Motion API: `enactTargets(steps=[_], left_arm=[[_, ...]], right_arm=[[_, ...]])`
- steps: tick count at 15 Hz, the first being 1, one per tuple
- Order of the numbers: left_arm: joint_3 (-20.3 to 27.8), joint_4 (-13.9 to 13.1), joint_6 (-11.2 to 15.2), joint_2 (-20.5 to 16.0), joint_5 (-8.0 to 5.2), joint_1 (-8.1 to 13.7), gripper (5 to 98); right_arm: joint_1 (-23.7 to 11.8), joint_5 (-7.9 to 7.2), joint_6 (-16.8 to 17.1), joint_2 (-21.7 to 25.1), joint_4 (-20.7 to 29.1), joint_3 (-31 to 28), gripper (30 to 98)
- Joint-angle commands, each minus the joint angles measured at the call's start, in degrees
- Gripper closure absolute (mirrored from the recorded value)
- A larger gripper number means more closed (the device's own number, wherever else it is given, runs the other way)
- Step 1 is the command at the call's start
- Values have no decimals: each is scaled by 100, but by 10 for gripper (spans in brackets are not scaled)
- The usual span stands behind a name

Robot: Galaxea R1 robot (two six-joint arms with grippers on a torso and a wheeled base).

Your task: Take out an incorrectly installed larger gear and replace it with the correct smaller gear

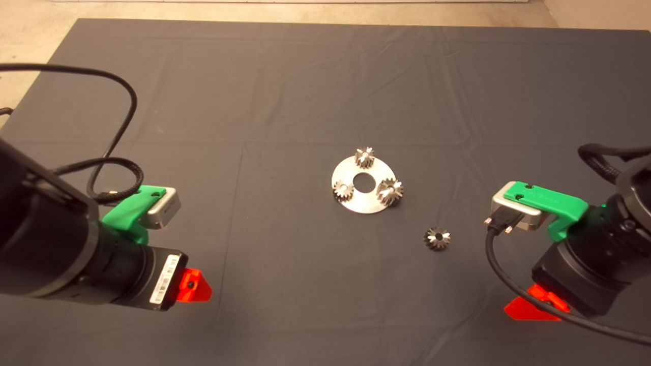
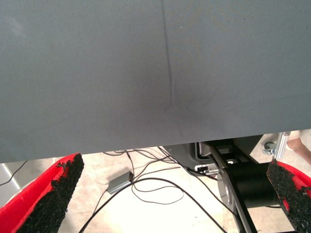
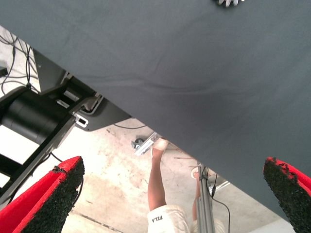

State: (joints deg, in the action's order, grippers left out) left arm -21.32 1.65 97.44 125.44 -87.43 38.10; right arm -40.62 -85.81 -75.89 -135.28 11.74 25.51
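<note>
Overhead, I am watching both arms waiting low at the edges of the dark counter (image 1: 305,76): the left claw (image 1: 193,287) at lower left, the right claw (image 1: 531,305) at lower right. At centre a round steel plate (image 1: 356,201) is carrying three gears. The larger gear (image 1: 390,191), flared and shiny, is sitting on the plate's right edge; two small silver gears (image 1: 364,157) are occupying the far and left positions. The smaller gear (image 1: 437,238), dark-faced with a centre hole, is lying loose on the cloth, near the plate and between it and the right claw.

Left wrist view: the left claw (image 2: 170,204) is standing wide, its pads (image 2: 53,199) well apart, over bare cloth with floor cables (image 2: 146,184) beyond.

Right wrist view: the right claw (image 3: 170,194) is likewise spread wide, holding nothing; a person's leg (image 3: 156,184) is showing past the counter edge, with "FILA" readable on the shorts.

As I judge it, removal has not begun. I would be bringing the nearer right claw straight down over the larger gear, gripping across its teeth and lifting vertically so the plate is not dragged.
</note>
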Motion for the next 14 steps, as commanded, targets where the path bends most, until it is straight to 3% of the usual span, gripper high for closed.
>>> enactTargets(steps=[1, 4, 5, 9, 12, 14], left_arm=[[105, -112, 3, 10, -64, 49, 58], [86, -110, 3, 3, -88, 49, 58], [86, -103, 3, 7, -90, 53, 58], [86, -112, 3, 29, -99, 54, 58], [86, -109, 3, 21, -125, 49, 58], [86, -112, 12, 12, -133, 49, 58]], right_arm=[[-96, -41, 284, -30, -269, 92, 308], [-104, -41, 327, -30, -284, 108, 308], [-91, -41, 485, -39, -373, 223, 308], [134, -59, 1795, -39, -1104, 1143, 308], [866, -50, 2758, -251, -1808, 2047, 308], [1325, -50, 2895, -589, -2312, 2550, 308]])
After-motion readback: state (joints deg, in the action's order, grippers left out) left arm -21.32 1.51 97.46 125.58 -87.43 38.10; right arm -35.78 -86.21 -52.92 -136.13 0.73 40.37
